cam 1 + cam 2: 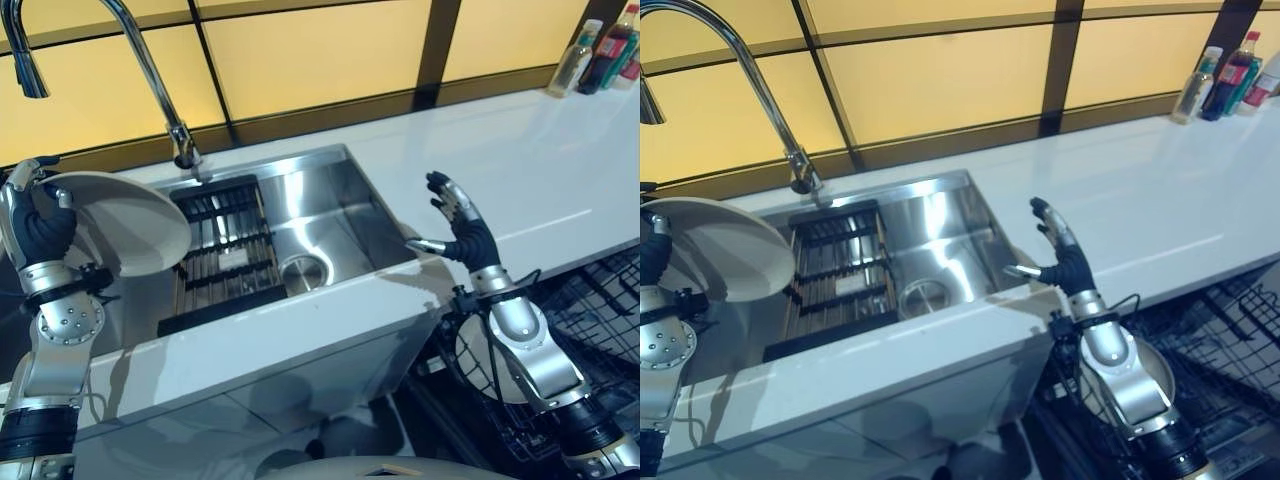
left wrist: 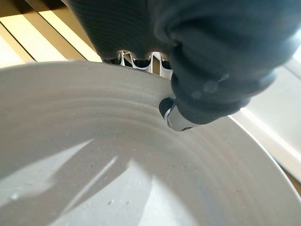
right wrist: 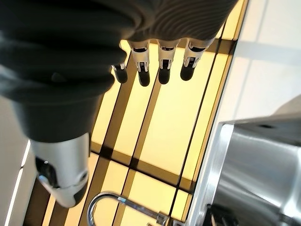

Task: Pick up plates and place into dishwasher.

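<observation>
A large white plate (image 1: 125, 220) hangs tilted above the left part of the sink (image 1: 330, 215), and my left hand (image 1: 35, 225) is shut on its left rim. In the left wrist view the thumb (image 2: 181, 113) presses on the plate's inner face (image 2: 117, 179) while the fingers lie behind the rim. My right hand (image 1: 460, 225) is raised over the counter edge to the right of the sink, open, fingers straight and holding nothing. Low on the right, the dishwasher's black wire rack (image 1: 600, 320) stands pulled out, with a white plate (image 1: 490, 355) in it behind my right forearm.
A tall curved tap (image 1: 150, 70) rises behind the sink, close to the held plate. A black grid mat (image 1: 225, 250) lies across the middle of the sink beside the drain (image 1: 300, 270). Bottles (image 1: 605, 50) stand at the far right of the white counter (image 1: 540, 170).
</observation>
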You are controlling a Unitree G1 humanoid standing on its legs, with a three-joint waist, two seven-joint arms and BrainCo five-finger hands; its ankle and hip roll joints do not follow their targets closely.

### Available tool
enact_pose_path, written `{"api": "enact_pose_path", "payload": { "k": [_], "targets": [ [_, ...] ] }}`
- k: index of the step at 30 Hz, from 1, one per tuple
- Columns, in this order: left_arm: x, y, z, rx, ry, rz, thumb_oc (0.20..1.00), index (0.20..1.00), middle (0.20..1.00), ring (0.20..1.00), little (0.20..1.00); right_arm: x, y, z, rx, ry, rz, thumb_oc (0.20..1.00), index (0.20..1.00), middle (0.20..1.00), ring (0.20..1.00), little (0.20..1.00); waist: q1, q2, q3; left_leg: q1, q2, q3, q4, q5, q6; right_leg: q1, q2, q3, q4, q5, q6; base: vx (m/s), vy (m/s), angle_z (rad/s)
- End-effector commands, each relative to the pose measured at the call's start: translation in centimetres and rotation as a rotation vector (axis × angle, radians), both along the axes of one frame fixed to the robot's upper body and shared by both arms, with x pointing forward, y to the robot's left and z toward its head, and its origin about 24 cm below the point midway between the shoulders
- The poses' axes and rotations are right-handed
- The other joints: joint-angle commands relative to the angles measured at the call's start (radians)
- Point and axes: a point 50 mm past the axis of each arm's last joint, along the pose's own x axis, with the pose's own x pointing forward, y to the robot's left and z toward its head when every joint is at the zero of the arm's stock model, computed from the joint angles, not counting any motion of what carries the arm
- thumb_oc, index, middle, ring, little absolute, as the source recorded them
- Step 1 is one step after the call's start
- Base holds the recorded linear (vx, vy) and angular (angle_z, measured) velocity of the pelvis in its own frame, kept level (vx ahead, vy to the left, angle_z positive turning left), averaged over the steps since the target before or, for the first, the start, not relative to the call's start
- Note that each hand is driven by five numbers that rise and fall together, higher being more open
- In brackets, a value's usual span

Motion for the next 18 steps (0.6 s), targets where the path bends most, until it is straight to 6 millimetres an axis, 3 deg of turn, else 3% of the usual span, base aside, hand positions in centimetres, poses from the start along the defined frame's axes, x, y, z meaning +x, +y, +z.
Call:
{"api": "enact_pose_path", "payload": {
  "k": [1, 5, 10, 18],
  "targets": [
    [1.5, -1.9, 2.4, 0.005, -0.129, -0.081, 0.2, 0.2, 0.2, 0.2, 0.2, 0.1, 3.2, 4.0, 0.075, -0.154, 0.164, 1.0, 1.0, 1.0, 1.0, 1.0, 0.019, -0.036, -0.047, -0.014, -0.027, -0.017, 0.021, -0.075, -0.008, -0.001, -0.032, 0.006, 0.01, -0.055, 0.074, 0.0, 0.0, 0.0],
    [2.3, -3.9, 1.8, -0.101, -0.164, -0.187, 0.2, 0.2, 0.2, 0.2, 0.2, 0.5, 5.4, 4.5, 0.054, -0.149, 0.238, 1.0, 1.0, 1.0, 1.0, 1.0, 0.034, -0.046, -0.054, -0.011, -0.031, -0.024, 0.021, -0.074, -0.006, 0.01, -0.033, -0.008, 0.003, -0.053, 0.07, 0.0, -0.015, 0.07],
    [3.9, -8.7, 1.1, -0.205, -0.139, -0.395, 0.2, 0.2, 0.2, 0.2, 0.2, 1.1, 7.8, 5.6, 0.047, -0.172, 0.299, 1.0, 1.0, 1.0, 1.0, 1.0, 0.052, -0.062, -0.057, -0.002, -0.034, -0.037, 0.019, -0.073, -0.005, 0.027, -0.03, -0.027, -0.003, -0.047, 0.066, 0.0, -0.039, 0.16],
    [5.0, -13.1, -0.1, -0.33, -0.069, -0.558, 0.2, 0.2, 0.2, 0.2, 0.2, 1.7, 9.6, 6.3, 0.045, -0.13, 0.354, 1.0, 1.0, 1.0, 1.0, 1.0, 0.059, -0.077, -0.057, 0.002, -0.041, -0.042, 0.029, -0.078, 0.001, 0.037, -0.032, -0.037, -0.007, -0.038, 0.068, 0.0, -0.014, 0.08]
  ]
}}
